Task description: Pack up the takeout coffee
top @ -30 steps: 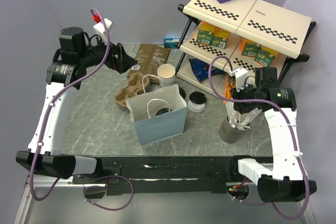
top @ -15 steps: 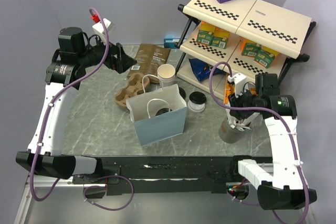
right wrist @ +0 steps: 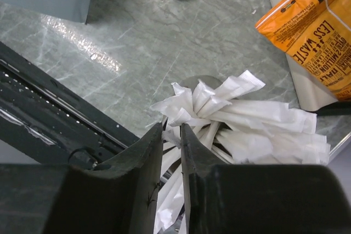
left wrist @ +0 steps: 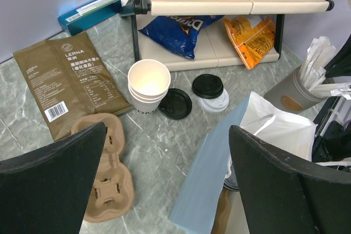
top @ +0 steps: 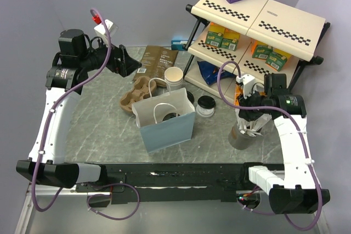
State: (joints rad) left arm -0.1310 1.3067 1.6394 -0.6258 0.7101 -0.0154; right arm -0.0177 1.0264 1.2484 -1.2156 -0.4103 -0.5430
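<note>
Several stacked white paper cups [left wrist: 148,83] stand open-topped on the surface [top: 93,113] in front of the shelf [top: 263,20]. A loose black lid [left wrist: 175,103] lies against their base, and a black lid on white lids sits just to the right of it. The blue paper bag [top: 164,127] stands upright nearer the arms, beside the pulp carrier [top: 134,98]. The left claw [left wrist: 167,179] is raised over the far left of the surface, jaws wide and empty. The right claw [right wrist: 171,132] points down into the grey holder [top: 240,138] of wrapped straws [right wrist: 241,119]. Its jaws are narrow with a straw between them; whether the straw is clamped cannot be told.
</note>
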